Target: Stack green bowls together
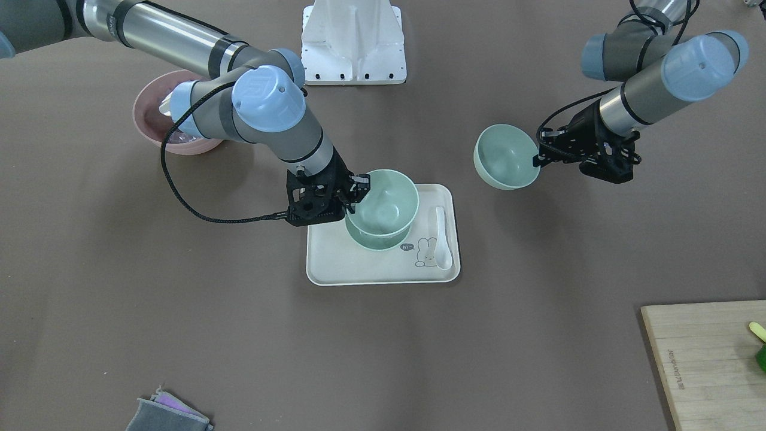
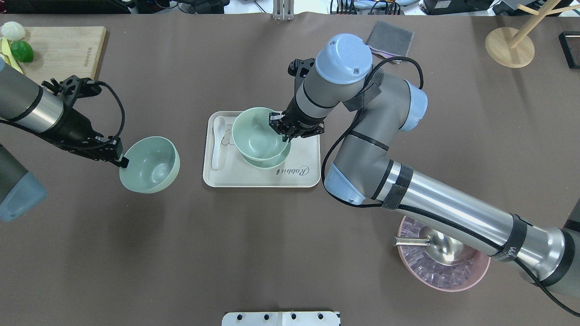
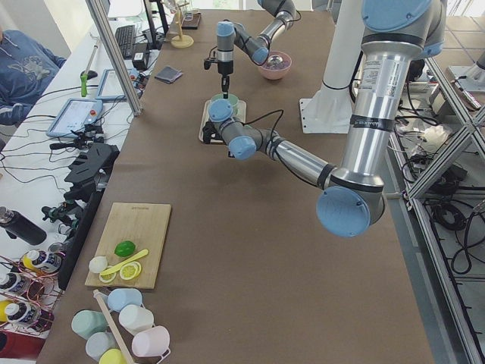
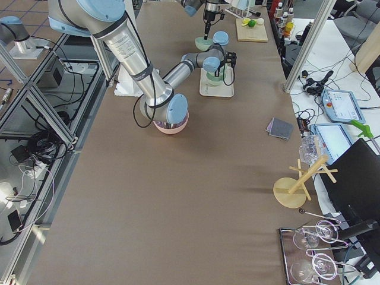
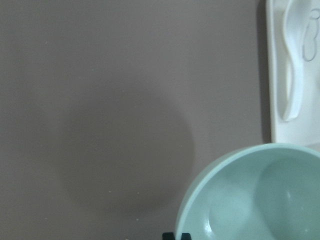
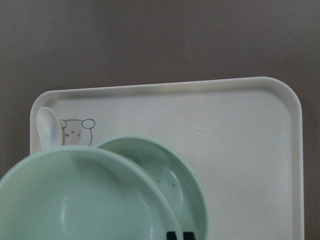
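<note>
in the middle of the overhead view your right gripper [image 2: 283, 129] is pinched narrow on the right rim of the upper bowl [image 2: 256, 136], one finger inside and one outside. that bowl hangs over the lower bowl [image 2: 277, 163], which sits on the white tray [image 2: 299, 177] beside a spoon [image 2: 219, 141].

the relation to watch: the lower bowl lies just under the held one but pokes out toward the lower right of the frame. the wrist view shows the same thing — its crescent [image 6: 187, 182] peeks past the upper rim [image 6: 75, 200]. i can't tell whether the two touch. by my reading they are not nested yet, so you'd need a small shift that way before going straight down.

the right arm comes in from the lower right, elbow folded, wrist pointing down.

at the left of the frame the left gripper [image 2: 120, 159] is clamped on the near rim of the third bowl [image 2: 153, 165]. a shadow beneath suggests it is held clear of the table [image 2: 136, 253] — well apart from the tray, and waiting its turn, i'd judge. its arm enters slanted from the left edge.
</note>
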### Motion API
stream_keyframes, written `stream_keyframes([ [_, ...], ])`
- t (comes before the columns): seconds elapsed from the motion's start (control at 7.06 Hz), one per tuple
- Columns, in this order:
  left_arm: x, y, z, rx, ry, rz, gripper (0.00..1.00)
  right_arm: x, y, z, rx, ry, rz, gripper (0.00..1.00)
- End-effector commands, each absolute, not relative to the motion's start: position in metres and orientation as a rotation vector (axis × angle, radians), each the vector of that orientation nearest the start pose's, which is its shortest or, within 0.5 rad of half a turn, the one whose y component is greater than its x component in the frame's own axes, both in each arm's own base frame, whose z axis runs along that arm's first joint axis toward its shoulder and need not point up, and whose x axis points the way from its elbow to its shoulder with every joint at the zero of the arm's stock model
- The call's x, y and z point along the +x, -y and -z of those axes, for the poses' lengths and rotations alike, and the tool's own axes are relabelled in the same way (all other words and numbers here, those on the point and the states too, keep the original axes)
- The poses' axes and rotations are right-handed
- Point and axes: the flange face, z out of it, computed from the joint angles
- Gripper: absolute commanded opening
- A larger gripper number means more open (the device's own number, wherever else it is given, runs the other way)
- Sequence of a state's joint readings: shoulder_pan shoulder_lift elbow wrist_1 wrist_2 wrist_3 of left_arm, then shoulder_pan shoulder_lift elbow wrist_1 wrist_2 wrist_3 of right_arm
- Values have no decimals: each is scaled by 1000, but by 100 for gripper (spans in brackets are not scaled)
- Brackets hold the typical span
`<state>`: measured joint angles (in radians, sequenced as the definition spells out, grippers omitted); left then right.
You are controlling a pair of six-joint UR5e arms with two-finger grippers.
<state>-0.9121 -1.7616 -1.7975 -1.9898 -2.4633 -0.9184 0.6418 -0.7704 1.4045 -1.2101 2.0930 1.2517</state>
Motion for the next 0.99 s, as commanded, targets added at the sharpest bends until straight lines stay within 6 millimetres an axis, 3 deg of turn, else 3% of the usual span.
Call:
stream_keyframes([
  [0.0, 293, 478, -369, -42, -1162, -128, 0, -550, 519, -196, 20, 1086, -53, 82],
  [0.14, 297, 486, -351, -46, -1160, -121, 0, -532, 535, -196, 30, 1089, -66, 100],
  [0.28, 307, 497, -311, -76, -1159, -73, 0, -528, 538, -200, 22, 1090, -61, 100],
  [0.43, 317, 509, -271, -91, -1160, -47, 0, -506, 548, -206, -12, 1107, -61, 100],
  [0.57, 326, 518, -243, -85, -1159, -34, 0, -455, 564, -227, -49, 1132, -53, 100],
  [0.71, 346, 532, -222, -104, -1162, -11, 0, -399, 572, -261, -31, 1139, -24, 100],
  [0.85, 380, 529, -214, -72, -1126, -2, 0, -359, 581, -292, -20, 1134, -3, 100],
])
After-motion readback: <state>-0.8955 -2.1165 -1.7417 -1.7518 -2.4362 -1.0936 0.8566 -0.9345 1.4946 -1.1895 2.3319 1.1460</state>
